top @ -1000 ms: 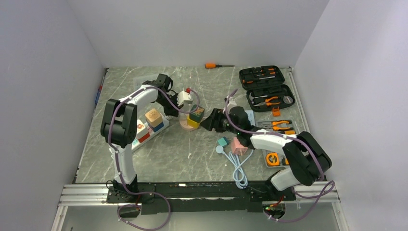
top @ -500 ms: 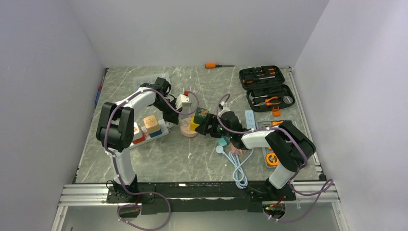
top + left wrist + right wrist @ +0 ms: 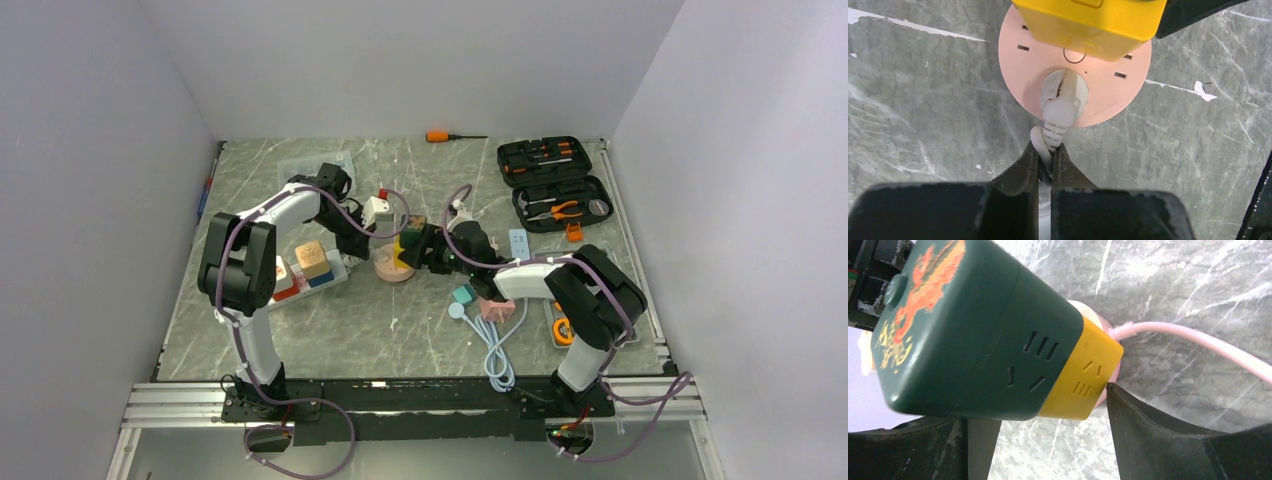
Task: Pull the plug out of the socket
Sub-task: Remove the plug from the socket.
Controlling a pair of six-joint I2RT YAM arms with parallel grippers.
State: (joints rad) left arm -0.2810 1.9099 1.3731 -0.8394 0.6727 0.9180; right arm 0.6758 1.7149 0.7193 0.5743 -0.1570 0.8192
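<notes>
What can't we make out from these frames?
Left wrist: the white plug pins and its seating depth in the pink socket; the plug body covers them.
Left wrist: most of the cube adaptor; cut off by the top edge.
Right wrist: whether the right gripper presses the cube adaptor; its bulk hides the finger pads.
Top external: the left gripper pinching the white cable; too small, and the wrist covers it.

One overhead, two wrist views
Top camera looks down from behind on the whole table (image 3: 400, 330); wrist cameras sit close behind left pincer (image 3: 1046, 147) and right pincer (image 3: 1048, 405), all sharing the socket (image 3: 1108, 95) just ahead.
</notes>
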